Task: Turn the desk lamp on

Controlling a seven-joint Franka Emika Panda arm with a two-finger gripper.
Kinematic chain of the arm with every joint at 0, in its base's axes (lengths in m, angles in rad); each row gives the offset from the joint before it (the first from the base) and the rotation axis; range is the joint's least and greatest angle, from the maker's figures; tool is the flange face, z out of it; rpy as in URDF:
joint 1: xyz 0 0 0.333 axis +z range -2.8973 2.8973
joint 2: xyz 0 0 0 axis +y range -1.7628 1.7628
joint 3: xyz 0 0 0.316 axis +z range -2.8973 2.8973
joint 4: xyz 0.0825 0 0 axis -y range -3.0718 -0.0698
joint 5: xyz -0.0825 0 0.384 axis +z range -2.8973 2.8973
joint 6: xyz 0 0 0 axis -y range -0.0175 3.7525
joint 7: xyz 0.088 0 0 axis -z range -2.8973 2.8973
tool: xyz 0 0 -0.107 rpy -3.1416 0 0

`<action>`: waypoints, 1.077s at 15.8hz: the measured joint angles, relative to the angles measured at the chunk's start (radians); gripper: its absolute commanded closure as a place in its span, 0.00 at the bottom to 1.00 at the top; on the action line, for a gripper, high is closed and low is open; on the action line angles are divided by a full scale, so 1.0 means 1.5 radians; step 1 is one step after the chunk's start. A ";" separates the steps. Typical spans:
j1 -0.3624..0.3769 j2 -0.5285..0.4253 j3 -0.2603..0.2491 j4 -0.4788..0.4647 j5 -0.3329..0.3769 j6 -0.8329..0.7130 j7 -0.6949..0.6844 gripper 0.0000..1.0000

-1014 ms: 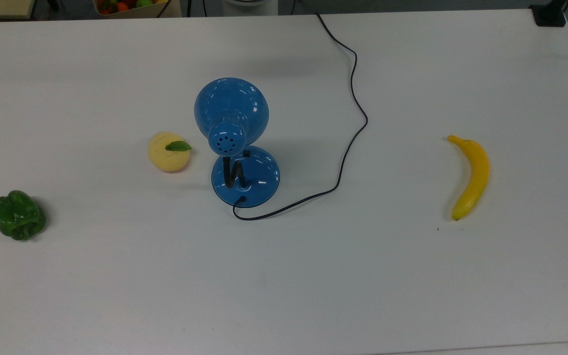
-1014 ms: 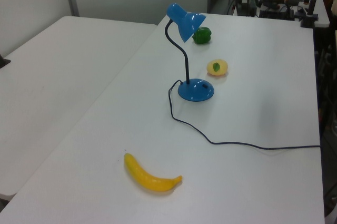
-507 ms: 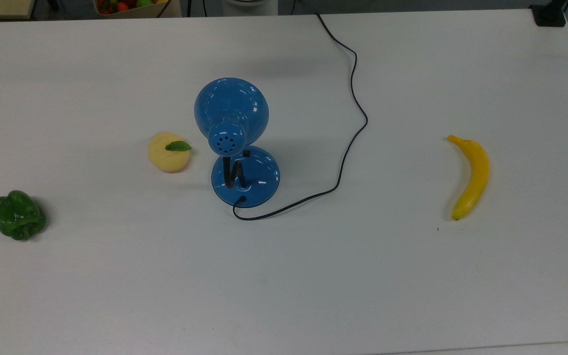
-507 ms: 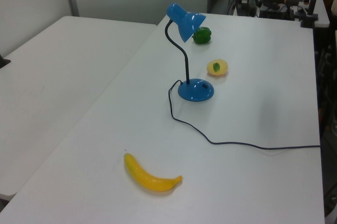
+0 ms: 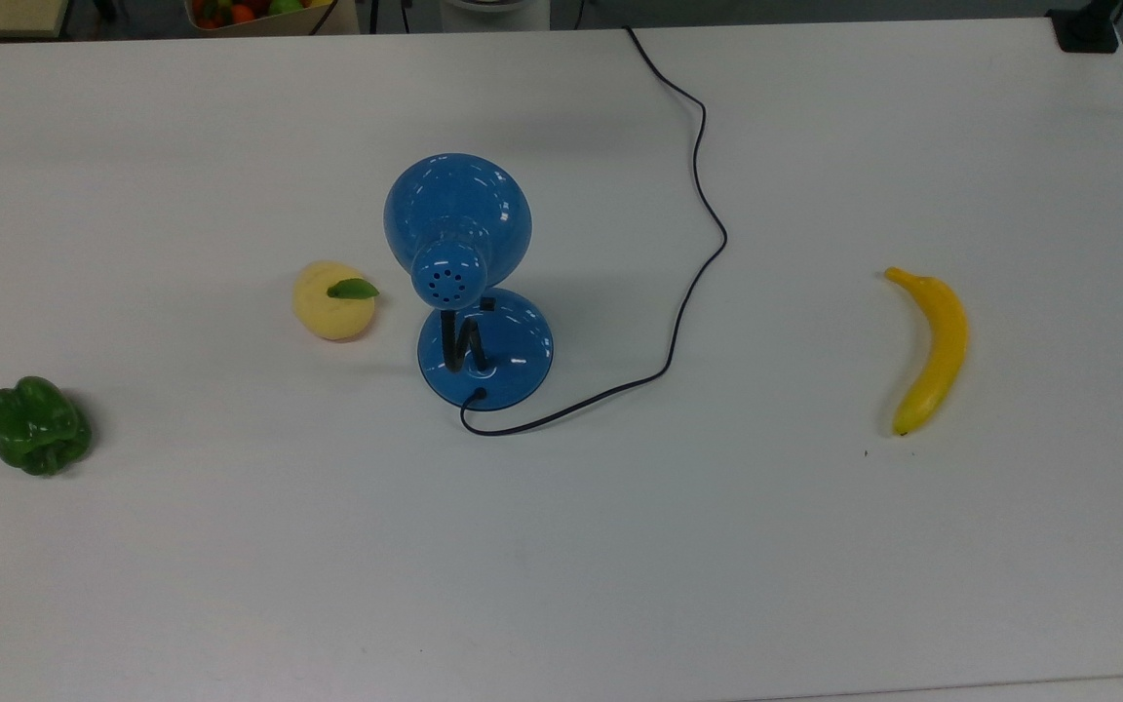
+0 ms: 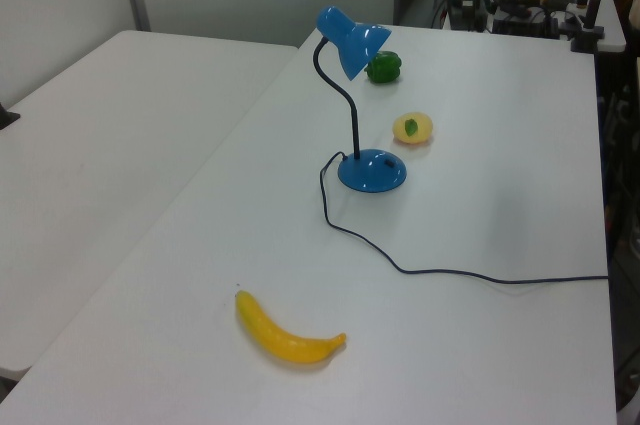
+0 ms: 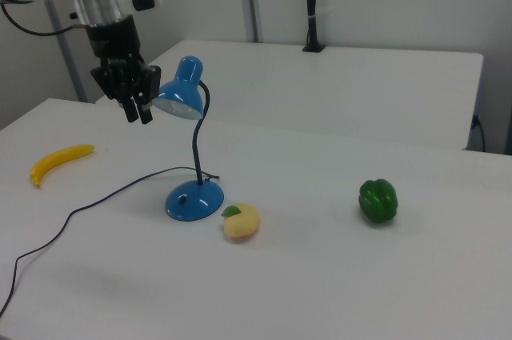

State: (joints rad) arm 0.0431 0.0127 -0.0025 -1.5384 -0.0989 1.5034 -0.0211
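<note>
One pair of fingers [image 7: 138,114] — nearly closed, empty — hangs well away from the desk lamp [image 7: 189,148].

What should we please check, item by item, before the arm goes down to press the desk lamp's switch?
1. Lamp stands upright on its base: ok. The desk lamp sits flat on the table.
2. Switch reachable from above: ok. The small black switch on the base lies just clear of the shade's edge in the top view.
3. Gripper free to move: ok. The gripper hangs in the air well away from the shade, holding nothing.
4. Cord out of the way: ok. The cord runs off from the base's opposite side.
5. Neighbours clear: ok. The yellow fruit lies apart from the base; the banana and green pepper are far off.
6. Lamp presently off: cannot tell.
</note>
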 measured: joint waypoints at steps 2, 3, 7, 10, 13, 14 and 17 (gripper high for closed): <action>0.000 0.000 0.000 0.000 0.000 0.000 -0.002 1.00; 0.000 0.000 0.000 -0.001 0.000 0.000 -0.003 1.00; 0.000 0.000 0.000 -0.012 0.003 0.003 -0.005 1.00; 0.000 -0.007 0.000 -0.052 0.005 0.038 -0.005 1.00; 0.000 -0.021 0.000 -0.118 0.007 0.090 -0.005 1.00; 0.000 -0.024 0.001 -0.140 0.007 0.108 -0.005 1.00; 0.001 -0.027 0.002 -0.212 0.007 0.177 0.002 1.00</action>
State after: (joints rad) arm 0.0444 -0.0275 0.0001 -1.8565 -0.0879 1.7683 -0.0179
